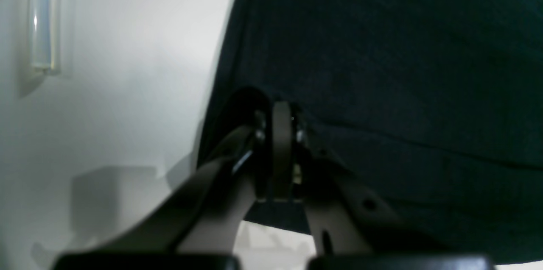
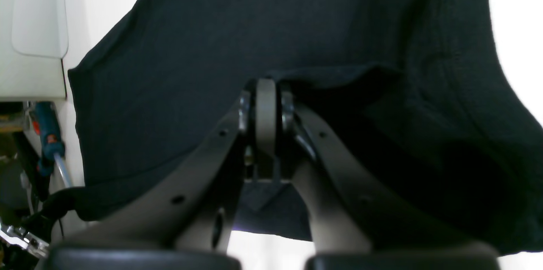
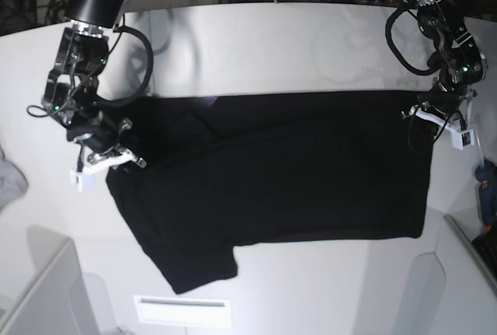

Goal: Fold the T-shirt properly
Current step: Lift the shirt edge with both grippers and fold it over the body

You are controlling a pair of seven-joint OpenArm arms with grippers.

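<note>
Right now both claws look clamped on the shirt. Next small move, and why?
Probably open both claws and let go of the shirt. The left claw and right claw are each shut on the black T-shirt, which lies folded in half on the table, one sleeve sticking out.

Wrist views dim, soft-focus, blown-out white backgrounds; base view sharper, glare on glossy white table (image 3: pixel 311 47), arm shadows.

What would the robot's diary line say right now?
phase: fold end | left gripper: shut on T-shirt | right gripper: shut on T-shirt | shirt: lying on table
</note>
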